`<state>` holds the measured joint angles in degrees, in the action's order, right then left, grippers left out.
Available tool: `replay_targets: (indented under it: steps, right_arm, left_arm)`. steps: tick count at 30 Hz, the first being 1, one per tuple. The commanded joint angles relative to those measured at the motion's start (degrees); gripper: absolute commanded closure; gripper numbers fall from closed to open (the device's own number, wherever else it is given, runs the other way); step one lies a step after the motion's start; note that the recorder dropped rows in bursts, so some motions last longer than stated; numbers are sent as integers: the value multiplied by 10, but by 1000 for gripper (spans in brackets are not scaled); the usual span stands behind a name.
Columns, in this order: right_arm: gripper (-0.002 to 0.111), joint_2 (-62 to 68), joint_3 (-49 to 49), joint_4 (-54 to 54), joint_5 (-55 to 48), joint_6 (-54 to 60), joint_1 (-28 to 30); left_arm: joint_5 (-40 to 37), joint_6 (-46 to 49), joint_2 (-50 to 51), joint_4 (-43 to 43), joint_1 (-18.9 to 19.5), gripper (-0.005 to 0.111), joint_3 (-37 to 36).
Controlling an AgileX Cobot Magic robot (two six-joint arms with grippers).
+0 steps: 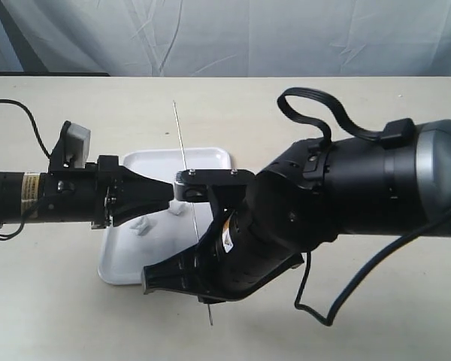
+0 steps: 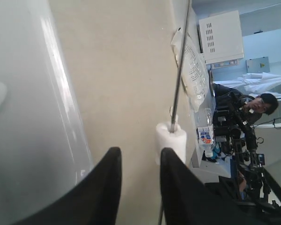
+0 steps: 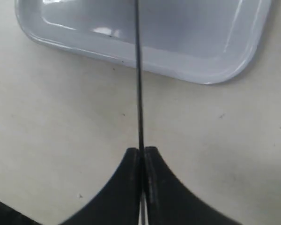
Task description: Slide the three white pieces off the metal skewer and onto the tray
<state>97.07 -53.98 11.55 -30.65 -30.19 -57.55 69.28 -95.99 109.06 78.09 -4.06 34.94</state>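
Noted right gripper [image 3: 142,154] pressed together on the metal skewer [image 3: 138,70], pinching it near its 6 o'clock end as the exterior view shows it. Traced the rod from there toward 12 o'clock, crossing above the tray [image 1: 210,153]. Found left gripper [image 2: 140,152] at 9 o'clock of the rod, spread, with nothing clamped. Spotted a threaded white piece [image 2: 171,139] on the rod, just beside one fingertip [image 2: 173,168] and seemingly touching it. Counted a loose white piece [image 1: 143,224] lying on the tray, toward 9 o'clock of its middle. Cannot place the third with confidence.

Judged step: stripping the threaded piece toward the free 12 o'clock end.

To do it well:
- Hold the right pinch firm and the rod steady.
- Close the left fingers only loosely round bare rod on the 6 o'clock side of the piece, then push along the rod's own line, never across it. Likely soft, so shove, don't squeeze.
- Check the free tip first. Appears to hang past the tray's 12 o'clock rim, so draw it back over the tray before the piece drops.
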Motion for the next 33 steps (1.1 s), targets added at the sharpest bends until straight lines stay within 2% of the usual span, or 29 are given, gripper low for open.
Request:
replay_targets:
  steps: [1, 8, 15, 27, 33]
  right_arm:
    - [109, 9, -1, 5, 16, 13, 4]
    - [109, 15, -1, 53, 30, 61, 4]
    - [109, 15, -1, 87, 34, 88, 4]
    - [109, 15, -1, 89, 26, 92, 2]
    - [109, 15, -1, 135, 27, 139, 1]
  left_arm:
    - [7, -15, -7, 17, -1, 78, 1]
    - [7, -17, -7, 19, -1, 78, 1]
    - [7, -18, -7, -9, -29, 78, 1]
    - [7, -15, -7, -22, -31, 78, 1]
    - [7, -15, -7, -28, -31, 78, 1]
